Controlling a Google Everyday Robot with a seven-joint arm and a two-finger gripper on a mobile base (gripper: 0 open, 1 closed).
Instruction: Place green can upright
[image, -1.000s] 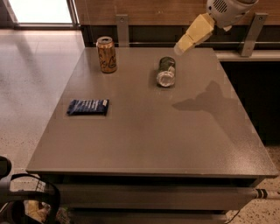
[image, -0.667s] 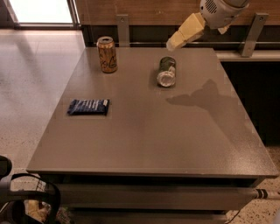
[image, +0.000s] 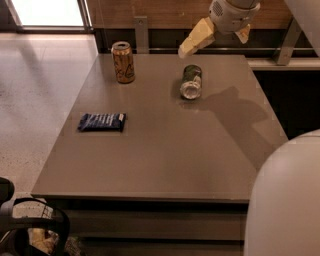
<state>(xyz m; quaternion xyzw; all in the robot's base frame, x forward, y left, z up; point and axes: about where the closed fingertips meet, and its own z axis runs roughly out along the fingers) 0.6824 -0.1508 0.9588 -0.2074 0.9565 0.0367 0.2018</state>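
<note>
**Grey-brown counter, green can lying down in the upper middle**

Grey-brown and matte, the counter (image: 165, 155) fills most of the frame, its near edge running across the lower part and its far edge meeting a dark rail at the top. The green can (image: 191, 81) lies on its side in the upper middle of the frame, a little in from the far edge, with one silver end turned toward the camera. The gripper (image: 214, 45) hangs at the top of the frame, above and just behind the can and not touching it. Its pale yellow fingers (image: 196, 39) are spread wide and hold nothing; the longer one slants down to the left.

An orange-gold can (image: 123, 62) stands upright at the upper left, close to the far edge and well apart from the green can. A blue packet (image: 101, 121) lies flat at the middle left, near the left edge. The arm's shadow (image: 235, 115) falls to the right of the green can. Bare surface spreads across the centre, the right side and the whole near half. A pale rounded part of the robot (image: 285, 200) covers the lower right corner.
</note>
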